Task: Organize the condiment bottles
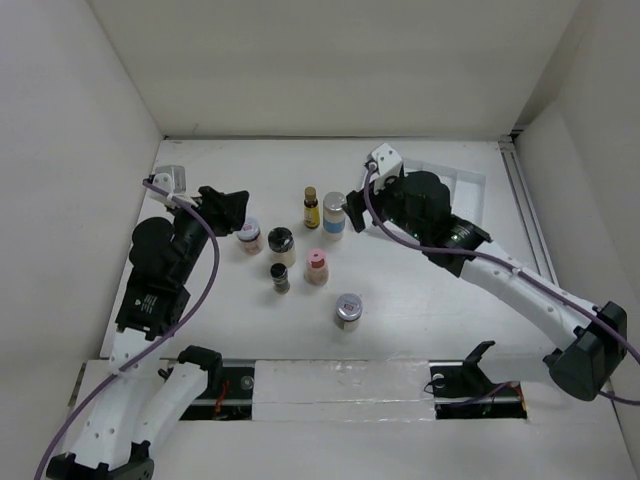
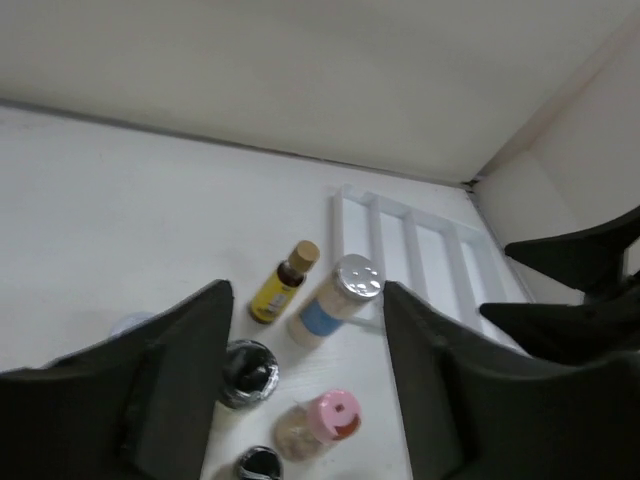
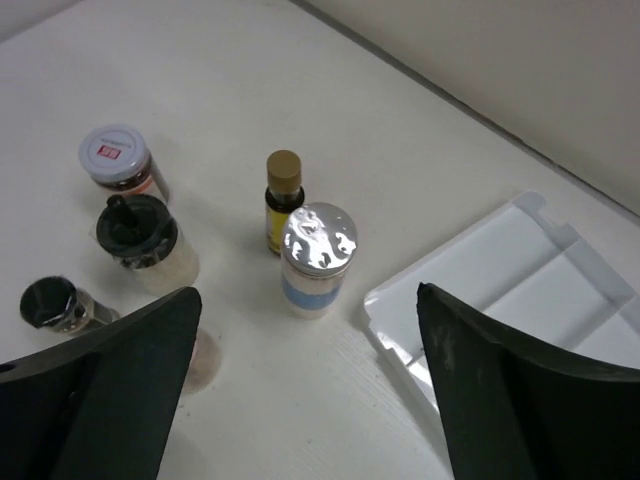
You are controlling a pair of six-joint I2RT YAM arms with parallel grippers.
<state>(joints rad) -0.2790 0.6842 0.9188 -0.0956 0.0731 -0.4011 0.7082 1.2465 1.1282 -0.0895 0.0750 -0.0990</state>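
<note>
Seven bottles (image 1: 281, 243) stand upright and loose around the middle of the tabletop (image 1: 420, 300). None is in the tray (image 3: 530, 265), which lies empty toward the far right corner, partly under the right arm.

The right tool (image 1: 352, 214) is released and carries nothing, its jaws spread wide. The blue jar (image 1: 334, 214) stands just in front of it on the side toward the left edge. In the right wrist view the jar sits squarely between the two fingers and a little beyond their tips, not yet enclosed. Its long axis is vertical, so a level side grasp across the body looks like the fitting approach. The yellow bottle (image 1: 311, 207) stands just beside the jar on its far-left side, close enough that a finger could knock it as the jaws advance.

The left tool (image 1: 238, 208) is also empty, its jaws apart but less widely. It hangs near the left edge of the group and faces across it toward the tray.

The right arm is clearly nearer to the blue jar, and the tray lies behind it toward the right edge. As a judgement, the sorting has hardly begun, and the likely next move is a short reach forward by the right arm to take the jar.
</note>
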